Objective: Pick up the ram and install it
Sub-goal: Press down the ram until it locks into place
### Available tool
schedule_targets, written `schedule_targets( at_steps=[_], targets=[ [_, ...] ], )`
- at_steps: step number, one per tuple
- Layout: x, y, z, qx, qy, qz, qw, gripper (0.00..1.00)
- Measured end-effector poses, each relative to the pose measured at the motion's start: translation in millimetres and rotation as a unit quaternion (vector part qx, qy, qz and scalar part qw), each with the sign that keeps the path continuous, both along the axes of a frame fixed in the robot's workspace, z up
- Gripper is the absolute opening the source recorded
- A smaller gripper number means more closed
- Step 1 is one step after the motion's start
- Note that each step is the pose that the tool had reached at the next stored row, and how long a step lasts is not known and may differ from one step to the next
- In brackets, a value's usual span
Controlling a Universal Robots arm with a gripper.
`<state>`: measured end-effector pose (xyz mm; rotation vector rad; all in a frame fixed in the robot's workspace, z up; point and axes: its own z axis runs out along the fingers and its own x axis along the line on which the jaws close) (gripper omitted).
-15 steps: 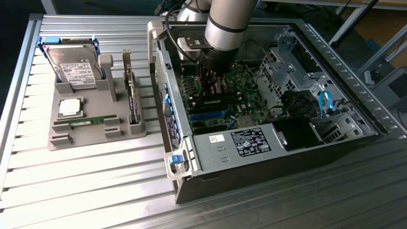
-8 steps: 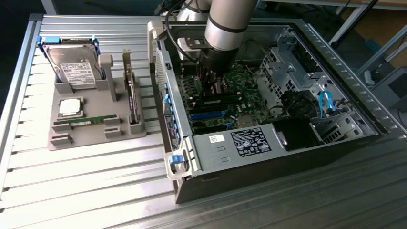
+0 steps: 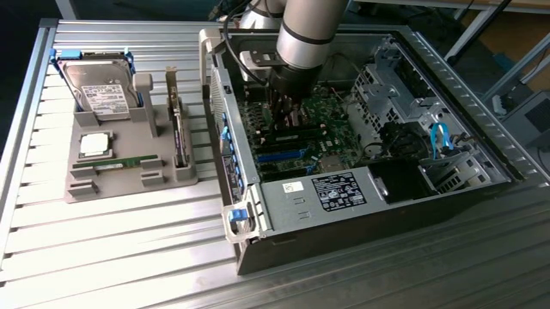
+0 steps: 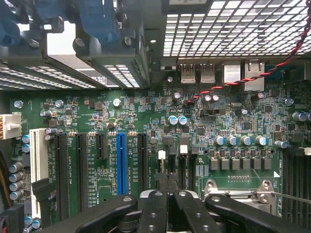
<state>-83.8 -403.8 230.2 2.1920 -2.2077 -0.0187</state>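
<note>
Inside the open computer case [image 3: 369, 161], over the green motherboard [image 4: 146, 121], hangs the pincer [image 3: 288, 114], carried low by the grey arm [image 3: 305, 32]. In the wrist view, black fingers [image 4: 154, 208] pressed together, tips meeting just above the board near the short black slots beside the processor socket [image 4: 238, 189]; nothing clamped between them, as far as can be told. To one side of the fingers, a row of long expansion slots, among them one blue slot [image 4: 121, 162] and one white slot [image 4: 36, 160]. A red-and-black twisted wire [image 4: 233, 83] strung across the board toward the perforated case wall.

On the slatted metal counter [image 3: 103, 257], toward the exterior view's left of the case, a grey holder tray [image 3: 129, 174]. In a groove of that tray, on edge, the ram [image 3: 116, 162], a thin green stick, well apart from the pincer. Just behind it, a square silver chip [image 3: 94, 144]; farther back, a hard drive [image 3: 105, 90] propped upright in a blue-edged frame. Upright in the tray's side slot nearest the case, a dark expansion card [image 3: 179, 132], possibly with a metal bracket at its far end.
</note>
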Motion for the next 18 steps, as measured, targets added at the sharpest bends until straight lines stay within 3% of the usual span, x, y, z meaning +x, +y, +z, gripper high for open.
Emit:
schedule_targets(
  at_steps=[4,10,18],
  targets=[
    [0.1,0.2,1.6,0.0005,-0.0004,0.000,1.0000,0.10],
    [0.0,0.0,15.3,-0.0031,0.0000,0.000,1.0000,0.10],
    [0.0,0.0,50.5,-0.0047,0.0000,0.000,1.0000,0.10]
  ],
)
